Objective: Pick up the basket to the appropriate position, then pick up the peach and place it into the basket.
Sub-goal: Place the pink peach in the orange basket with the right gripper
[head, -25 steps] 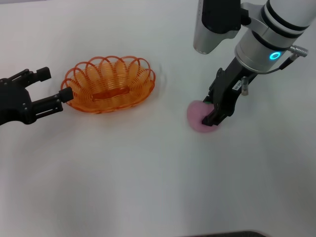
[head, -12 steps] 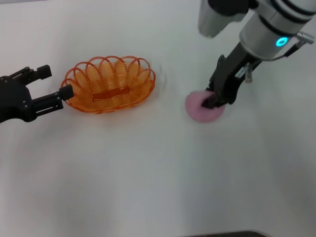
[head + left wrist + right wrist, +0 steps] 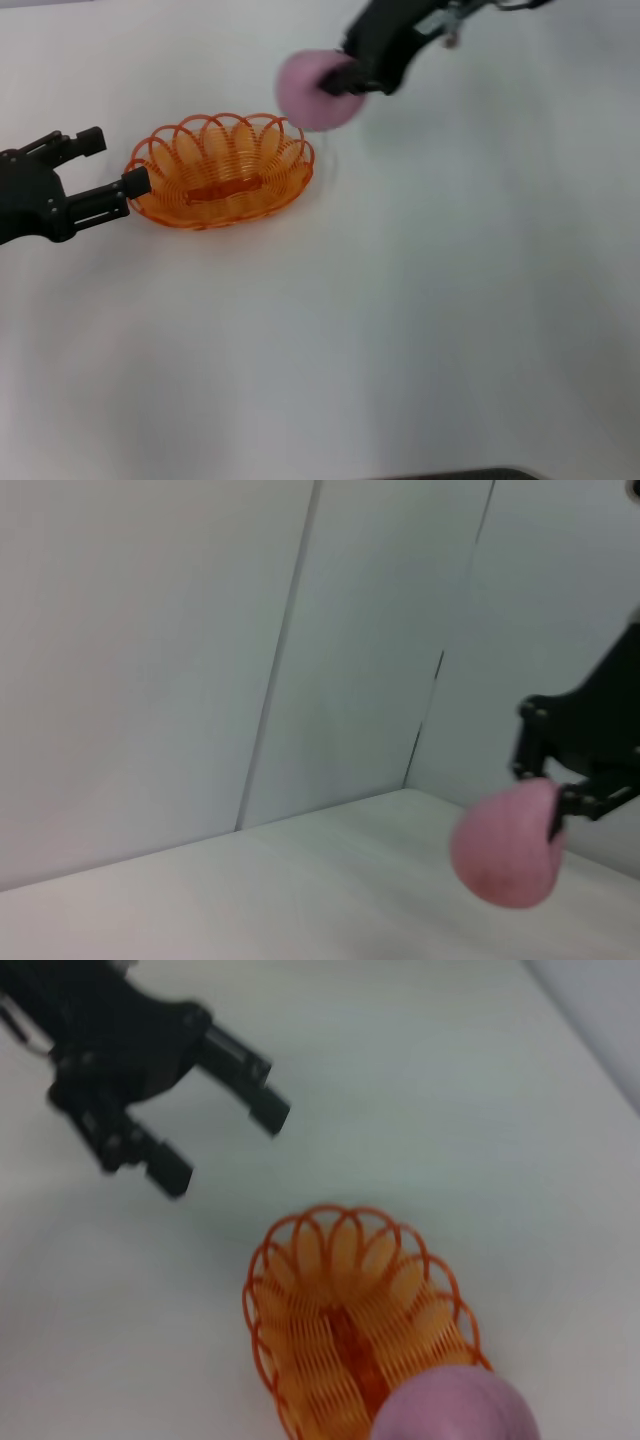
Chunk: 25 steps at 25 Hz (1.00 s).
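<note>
The orange wire-loop basket (image 3: pixel 220 170) sits on the white table, left of centre. My right gripper (image 3: pixel 347 78) is shut on the pink peach (image 3: pixel 312 90) and holds it in the air just beyond the basket's right end. The right wrist view shows the peach (image 3: pixel 455 1410) above the near end of the basket (image 3: pixel 350 1340). The left wrist view shows the peach (image 3: pixel 505 845) held by the right gripper (image 3: pixel 570 790) farther off. My left gripper (image 3: pixel 118 158) is open and empty, raised over the table near the basket's left end, fingertips clear of the rim.
The white table (image 3: pixel 400 330) spreads out in front of and to the right of the basket. The left gripper (image 3: pixel 215 1110) also shows in the right wrist view, beyond the basket. A pale wall (image 3: pixel 150 650) stands behind the table.
My right gripper has lifted the peach off the table and carried it up and to the left, towards the basket. The left gripper and basket have stayed put.
</note>
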Each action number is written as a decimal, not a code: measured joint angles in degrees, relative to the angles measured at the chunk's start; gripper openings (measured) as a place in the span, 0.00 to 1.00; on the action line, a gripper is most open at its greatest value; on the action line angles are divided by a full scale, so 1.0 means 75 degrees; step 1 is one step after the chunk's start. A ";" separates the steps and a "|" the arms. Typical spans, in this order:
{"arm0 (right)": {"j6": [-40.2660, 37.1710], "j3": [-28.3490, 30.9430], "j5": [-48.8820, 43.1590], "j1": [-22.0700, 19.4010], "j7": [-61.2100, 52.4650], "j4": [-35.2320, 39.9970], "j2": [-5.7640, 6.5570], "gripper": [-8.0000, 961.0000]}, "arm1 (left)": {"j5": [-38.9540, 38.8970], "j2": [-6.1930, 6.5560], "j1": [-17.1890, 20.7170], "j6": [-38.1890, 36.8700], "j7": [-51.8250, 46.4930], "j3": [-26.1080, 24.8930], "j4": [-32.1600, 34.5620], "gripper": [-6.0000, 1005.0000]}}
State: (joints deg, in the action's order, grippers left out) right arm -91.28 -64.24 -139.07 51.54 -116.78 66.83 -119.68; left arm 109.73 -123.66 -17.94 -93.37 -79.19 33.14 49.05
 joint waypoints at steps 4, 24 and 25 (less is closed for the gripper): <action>0.1373 -0.0724 0.0189 0.0560 0.0103 -0.1676 -0.0033 0.15 | 0.0002 -0.0001 0.0000 0.0055 0.0000 -0.0001 -0.0022 0.85; 0.2858 -0.1509 0.1827 0.0318 0.1019 -0.3178 0.0007 0.77 | 0.0001 0.0012 0.0044 -0.0042 0.0001 -0.0091 -0.0214 0.84; 0.2625 -0.1328 0.2053 0.0082 0.1215 -0.2940 0.0007 0.81 | -0.0009 0.0021 0.0051 -0.0100 0.0001 -0.0151 -0.0206 0.84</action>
State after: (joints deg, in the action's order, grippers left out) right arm -71.59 -74.19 -123.67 52.16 -107.67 44.78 -119.62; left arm 109.66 -123.50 -17.56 -94.11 -79.19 32.00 47.50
